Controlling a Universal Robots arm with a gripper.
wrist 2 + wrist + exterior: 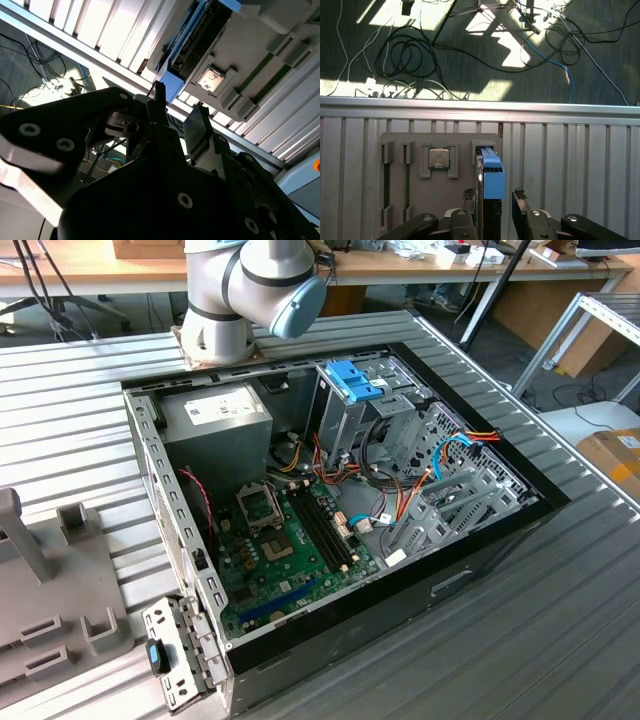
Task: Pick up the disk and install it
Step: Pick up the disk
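while gripper [493, 196] straddles it, black disk [492, 177] stands edgewise, blue-railed.

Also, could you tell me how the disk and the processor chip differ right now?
The disk stands on edge in its slot, while the processor chip lies flat in its recess. The disk is bigger, black with a blue end; the processor chip is small, square and silvery. The gripper straddles the disk with its jaws open; the processor chip sits clear of it. Both rest in the same grey holder.
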